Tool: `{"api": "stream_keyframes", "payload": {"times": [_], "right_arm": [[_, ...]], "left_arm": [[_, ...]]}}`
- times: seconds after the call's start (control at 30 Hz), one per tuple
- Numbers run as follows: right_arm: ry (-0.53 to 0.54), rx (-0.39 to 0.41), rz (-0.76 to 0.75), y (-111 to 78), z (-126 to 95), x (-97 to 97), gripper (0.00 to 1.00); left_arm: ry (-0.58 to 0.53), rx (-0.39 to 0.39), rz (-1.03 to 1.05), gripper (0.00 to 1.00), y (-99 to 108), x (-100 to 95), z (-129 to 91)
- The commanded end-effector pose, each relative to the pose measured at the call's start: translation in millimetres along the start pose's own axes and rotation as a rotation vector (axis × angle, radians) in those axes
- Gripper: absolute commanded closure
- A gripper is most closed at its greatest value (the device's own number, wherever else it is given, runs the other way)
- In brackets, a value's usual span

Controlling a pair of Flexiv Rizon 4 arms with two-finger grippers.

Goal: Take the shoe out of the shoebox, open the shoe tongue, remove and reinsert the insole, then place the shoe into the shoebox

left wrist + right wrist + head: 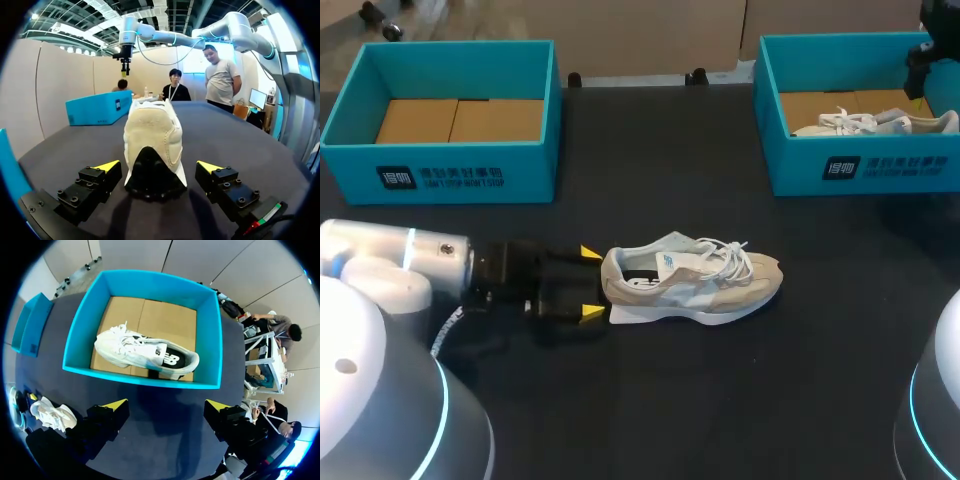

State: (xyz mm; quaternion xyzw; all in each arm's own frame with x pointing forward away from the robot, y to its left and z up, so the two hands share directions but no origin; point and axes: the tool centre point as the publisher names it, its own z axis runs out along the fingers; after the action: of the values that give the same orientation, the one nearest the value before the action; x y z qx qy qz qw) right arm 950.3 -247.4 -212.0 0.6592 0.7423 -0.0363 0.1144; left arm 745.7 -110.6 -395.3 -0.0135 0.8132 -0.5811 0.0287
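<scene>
A beige and white shoe (692, 280) lies on its sole in the middle of the black table, toe pointing right. My left gripper (591, 283) is at its heel, open. In the left wrist view the heel (150, 145) sits between the yellow-tipped fingers with a gap on each side. A second, white shoe (145, 352) lies in the right teal shoebox (140, 375). My right gripper (167, 404) hovers open high above that box's front wall, holding nothing. The right teal shoebox (860, 170) is at the table's back right.
Another teal shoebox (440, 165) stands at the back left, holding only a cardboard floor. My right arm (928, 55) hangs over the right box's front side. Bare black table lies between the boxes and in front of the shoe.
</scene>
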Motion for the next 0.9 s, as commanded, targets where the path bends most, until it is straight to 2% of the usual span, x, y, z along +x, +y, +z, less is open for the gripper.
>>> {"api": "stream_keyframes", "payload": {"times": [0.03,0.33,0.9], "right_arm": [[-0.001,0.000,0.000,-0.4,0,0.0,0.00],[-0.001,0.000,0.000,-0.4,0,0.0,0.00],[-0.001,0.000,0.000,-0.4,0,0.0,0.00]], "left_arm": [[-0.004,-0.005,-0.001,0.00,1,0.0,15],[-0.034,-0.007,-0.005,0.00,4,-7.6,29],[-0.011,-0.023,-0.020,0.00,6,-15.2,51]]}}
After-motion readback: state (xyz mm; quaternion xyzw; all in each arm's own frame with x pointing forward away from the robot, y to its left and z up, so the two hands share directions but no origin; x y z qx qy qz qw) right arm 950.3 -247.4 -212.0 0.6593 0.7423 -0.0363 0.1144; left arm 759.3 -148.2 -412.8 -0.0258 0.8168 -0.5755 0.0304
